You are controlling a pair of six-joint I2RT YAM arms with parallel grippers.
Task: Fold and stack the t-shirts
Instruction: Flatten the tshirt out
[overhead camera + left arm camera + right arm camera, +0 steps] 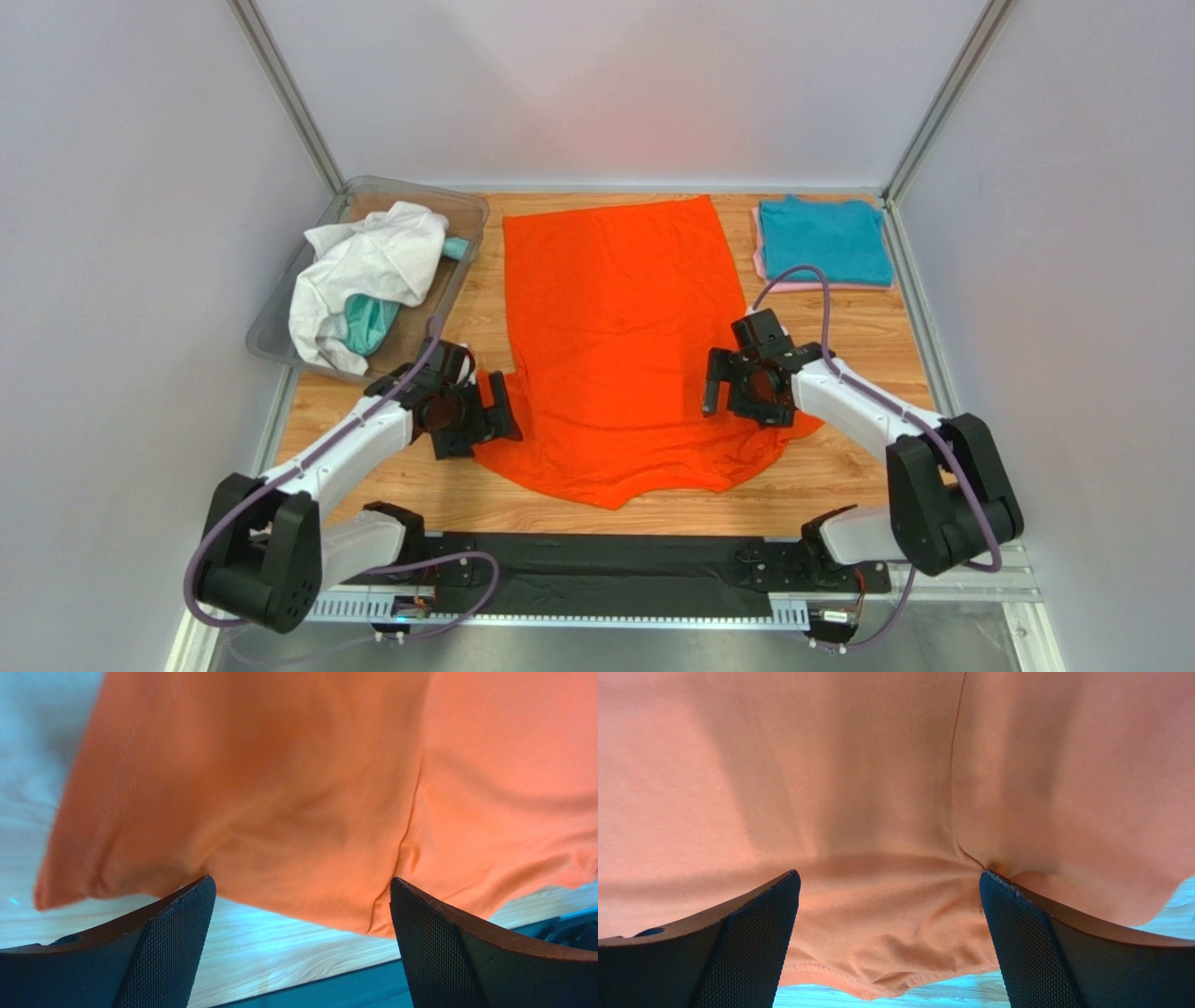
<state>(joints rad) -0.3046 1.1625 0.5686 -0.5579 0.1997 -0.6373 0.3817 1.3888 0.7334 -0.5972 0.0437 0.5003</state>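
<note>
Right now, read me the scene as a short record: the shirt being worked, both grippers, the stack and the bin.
worked shirt: orange t-shirt, spread flat and unfolded on the wooden table
left gripper: open, at the shirt's left sleeve
right gripper: open, over the shirt's right sleeve
stack: folded teal t-shirt on a pink t-shirt, far right corner
bin: clear plastic bin, far left, holding a crumpled white t-shirt and teal cloth

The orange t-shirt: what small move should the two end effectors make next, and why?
Probably lower both and close them on the cloth. The orange t-shirt lies spread flat on the table, not yet folded. The left end effector and the right end effector sit at its two near sides, both open, with orange cloth between their fingers in the wrist views, so nothing is gripped.
</note>
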